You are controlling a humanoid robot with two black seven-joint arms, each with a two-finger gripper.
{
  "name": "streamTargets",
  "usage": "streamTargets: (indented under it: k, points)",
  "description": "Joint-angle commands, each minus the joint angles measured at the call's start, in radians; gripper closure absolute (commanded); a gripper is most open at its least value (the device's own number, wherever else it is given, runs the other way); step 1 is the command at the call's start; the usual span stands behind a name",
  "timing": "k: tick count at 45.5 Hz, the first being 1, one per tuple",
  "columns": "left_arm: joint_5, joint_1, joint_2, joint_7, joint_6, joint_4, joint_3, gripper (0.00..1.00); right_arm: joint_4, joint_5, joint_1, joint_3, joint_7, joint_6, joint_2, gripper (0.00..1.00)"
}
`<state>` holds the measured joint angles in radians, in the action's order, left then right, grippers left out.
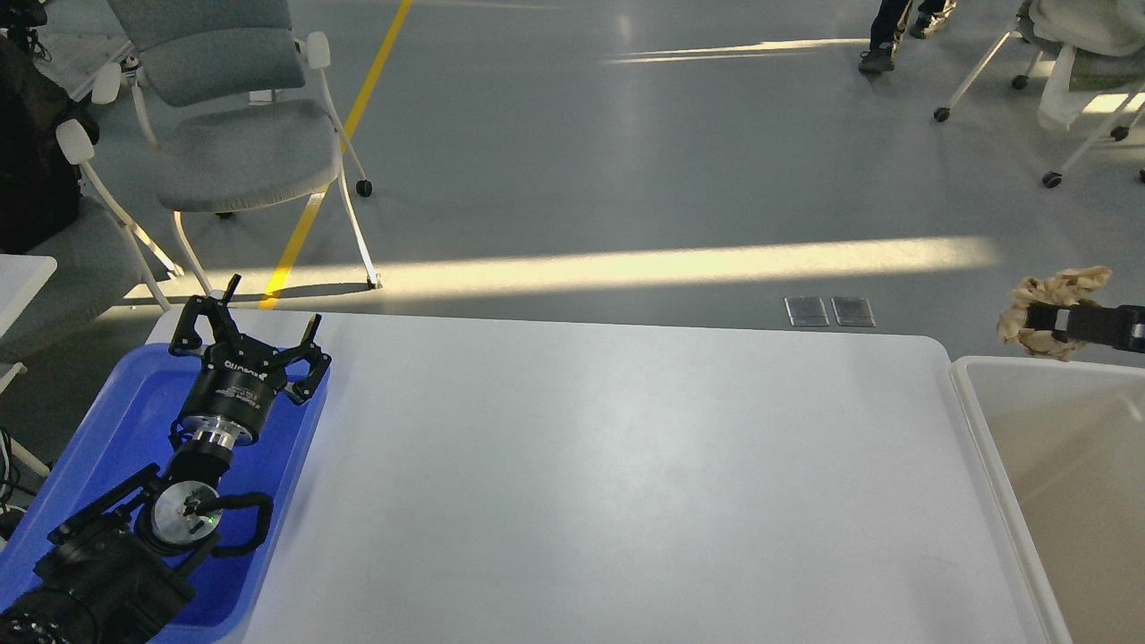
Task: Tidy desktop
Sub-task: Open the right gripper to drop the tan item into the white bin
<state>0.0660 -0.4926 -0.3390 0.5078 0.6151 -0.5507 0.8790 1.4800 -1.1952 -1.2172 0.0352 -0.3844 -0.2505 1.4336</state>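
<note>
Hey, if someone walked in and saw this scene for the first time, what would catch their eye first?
Probably the crumpled brown paper wad at the far right, pinched in the right pincer above the cream-white bin. Next, the bright blue tray at the left edge, with the left pincer spread open over its far end. Between them the white desktop lies bare, with a sunlit stripe across the floor beyond it.

Lab-like hall: grey floor (626,161), yellow floor line (376,63), wheeled office chairs (241,134).
</note>
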Motion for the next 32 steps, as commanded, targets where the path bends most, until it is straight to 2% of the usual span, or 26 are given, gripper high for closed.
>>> streamTargets:
  k: [1, 7, 32]
  points:
    - [0.000, 0.000, 0.000, 0.000, 0.000, 0.000, 0.000, 0.00, -0.132, 0.267, 0.165, 0.019, -0.001, 0.168, -0.004, 1.00]
    - [0.000, 0.000, 0.000, 0.000, 0.000, 0.000, 0.000, 0.00, -0.242, 0.474, 0.286, 0.015, -0.005, 0.229, -0.062, 1.00]
    - [0.000, 0.000, 0.000, 0.000, 0.000, 0.000, 0.000, 0.00, -0.598, 1.054, 0.584, 0.000, -0.005, 0.243, -0.311, 1.00]
